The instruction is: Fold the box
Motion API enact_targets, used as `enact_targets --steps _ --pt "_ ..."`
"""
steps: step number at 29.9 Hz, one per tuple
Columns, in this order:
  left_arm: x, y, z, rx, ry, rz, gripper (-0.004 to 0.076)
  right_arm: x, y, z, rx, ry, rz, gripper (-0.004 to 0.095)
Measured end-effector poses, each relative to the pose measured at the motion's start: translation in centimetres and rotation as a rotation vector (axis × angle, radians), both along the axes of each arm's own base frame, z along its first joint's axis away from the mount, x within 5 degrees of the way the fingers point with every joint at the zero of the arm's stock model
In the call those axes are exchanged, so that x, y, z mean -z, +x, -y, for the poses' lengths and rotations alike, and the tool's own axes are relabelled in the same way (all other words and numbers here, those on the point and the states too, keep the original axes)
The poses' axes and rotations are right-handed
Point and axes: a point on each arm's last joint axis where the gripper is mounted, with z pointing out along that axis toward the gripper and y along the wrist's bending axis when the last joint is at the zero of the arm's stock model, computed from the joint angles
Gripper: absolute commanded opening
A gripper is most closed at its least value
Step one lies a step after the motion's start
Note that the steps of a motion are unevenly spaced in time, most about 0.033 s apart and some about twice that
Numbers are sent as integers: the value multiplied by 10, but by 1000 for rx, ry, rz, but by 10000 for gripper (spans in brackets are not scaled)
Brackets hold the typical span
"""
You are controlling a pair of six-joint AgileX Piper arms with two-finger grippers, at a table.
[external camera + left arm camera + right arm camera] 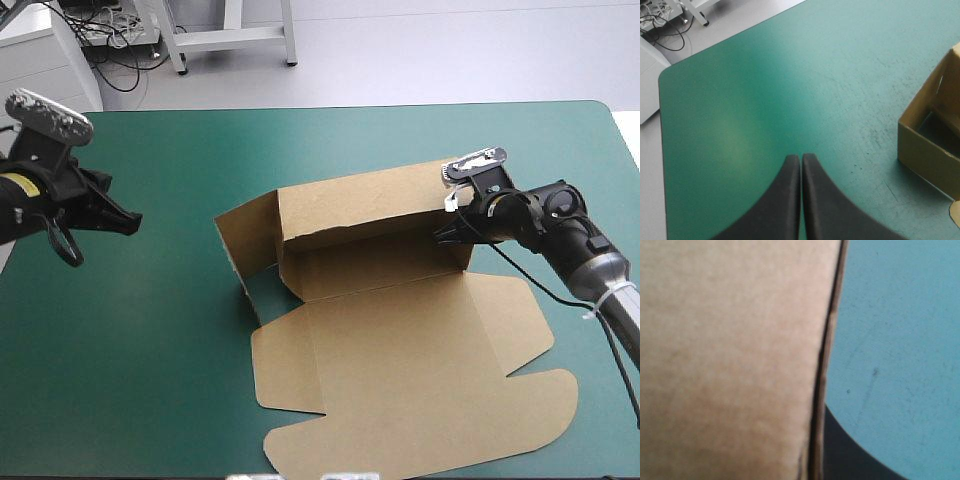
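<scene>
Clamping the brown cardboard box point(400, 340) by its raised wall, mid-right, in the black-finned right gripper point(447, 232), left gripper point(128, 222) clenched in motion far-left, flap-tucking likely next.

The table point(330, 140) wore a teal-green cover point(150, 330) that reached every edge in view, with rounded far corners. The cover lay smooth and flat. Seen close, it carried fine dark specks and short faint scratches point(875, 145). Beyond the far edge lay a pale grey floor point(420, 50). On it stood the white legs of a stand point(230, 35), a tangle of dark cables point(115, 55) beside them, and a white cabinet point(40, 50) off the far left corner.
</scene>
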Motion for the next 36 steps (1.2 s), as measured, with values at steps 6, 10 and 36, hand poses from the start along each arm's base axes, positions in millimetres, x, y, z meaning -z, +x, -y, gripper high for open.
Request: enact_targets --steps 6,10,36 --pt "54 -16 -3 -48 -41 -5 -6 -1 0 0 1 1 0 -23" --pt "88 -21 -4 -56 -30 -47 -6 -8 -1 1 8 -5 -23 -23" --pt "118 -15 -13 -118 55 -21 -6 -3 23 -18 -36 10 -422 -23"
